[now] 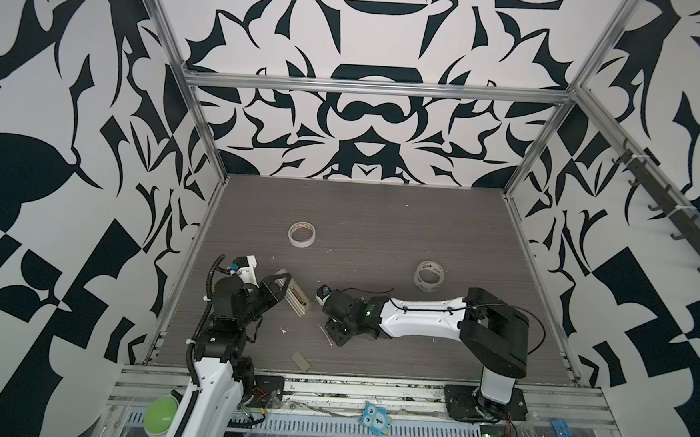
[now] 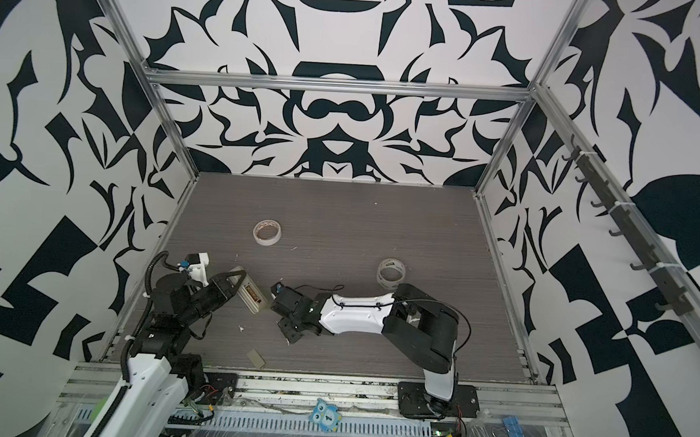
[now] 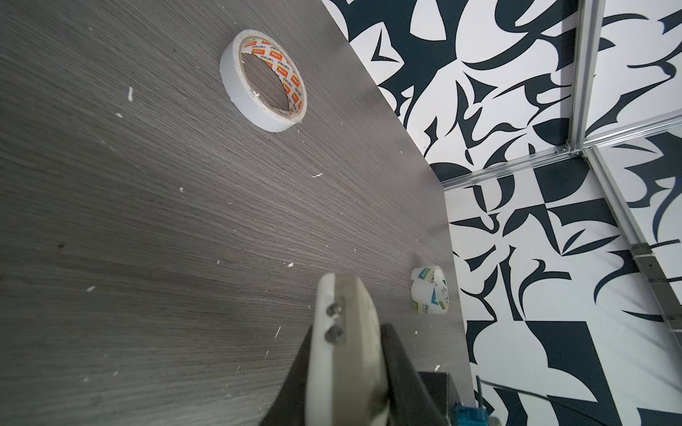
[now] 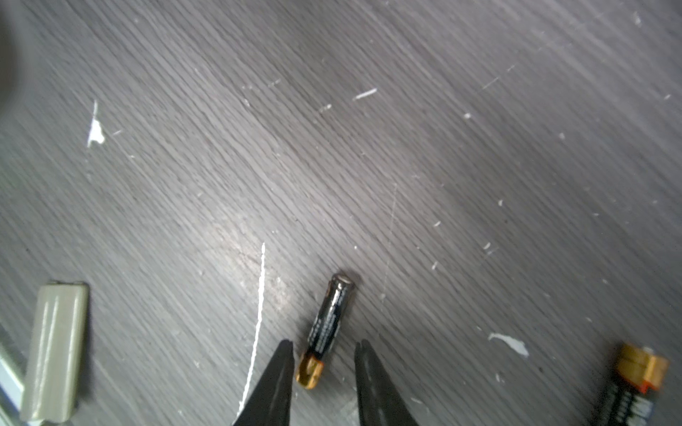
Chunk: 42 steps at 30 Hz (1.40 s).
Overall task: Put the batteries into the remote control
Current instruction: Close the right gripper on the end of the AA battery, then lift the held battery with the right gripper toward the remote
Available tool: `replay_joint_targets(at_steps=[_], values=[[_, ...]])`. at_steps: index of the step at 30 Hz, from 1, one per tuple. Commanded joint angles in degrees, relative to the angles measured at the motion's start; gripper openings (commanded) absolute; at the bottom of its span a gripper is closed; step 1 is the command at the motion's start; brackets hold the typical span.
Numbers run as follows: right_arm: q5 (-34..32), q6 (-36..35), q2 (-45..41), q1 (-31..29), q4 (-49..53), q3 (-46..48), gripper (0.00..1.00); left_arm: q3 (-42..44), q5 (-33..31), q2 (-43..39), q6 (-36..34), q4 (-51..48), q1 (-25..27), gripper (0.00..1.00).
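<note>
Battery [image 4: 330,321] lies flat on the table [image 4: 443,147], directly under the right gripper [image 4: 324,345]. Long axis runs roughly in line with the gripper's reach, slightly slanted. Gold end sits between the fingertips; silver end points away from them. Jaws stand apart with a gap on each side, grasping nothing.

Second battery [image 4: 634,383] lies close by, blurred and cut off by the frame edge.

Remote control [image 1: 294,297] is clamped in the left gripper [image 1: 279,292], left of centre. Long axis is diagonal in both top views, free end toward the right arm. It clears the table.

Beige flat piece [image 1: 301,361] lies apart, near the front edge.
</note>
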State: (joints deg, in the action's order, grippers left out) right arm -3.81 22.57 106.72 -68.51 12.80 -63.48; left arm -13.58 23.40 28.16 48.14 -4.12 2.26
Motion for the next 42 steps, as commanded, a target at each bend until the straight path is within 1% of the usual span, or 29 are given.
replay_joint_targets(at_steps=[1, 10, 26, 37, 42], values=[[-0.58, 0.42, -0.06, -0.42, 0.21, -1.70, 0.31, 0.54, 0.71, -0.82, -0.52, 0.25, -0.12, 0.00], [-0.58, 0.35, 0.41, -0.48, 0.21, -1.51, 0.26, 0.54, 0.64, -0.95, -0.51, 0.12, -0.15, 0.00], [-2.21, -0.36, 0.51, -0.48, 1.26, -0.86, 0.12, 1.18, 0.48, -1.34, 0.41, 1.57, -0.10, 0.00], [-3.83, -2.14, 0.61, -0.76, 1.44, -0.59, 0.10, 3.54, 0.06, -1.31, 2.36, 4.75, -0.13, 0.00], [-5.05, -3.40, 0.44, -0.75, 2.29, -0.59, 0.10, 4.54, -0.11, -3.09, 3.29, 5.45, -0.11, 0.00]])
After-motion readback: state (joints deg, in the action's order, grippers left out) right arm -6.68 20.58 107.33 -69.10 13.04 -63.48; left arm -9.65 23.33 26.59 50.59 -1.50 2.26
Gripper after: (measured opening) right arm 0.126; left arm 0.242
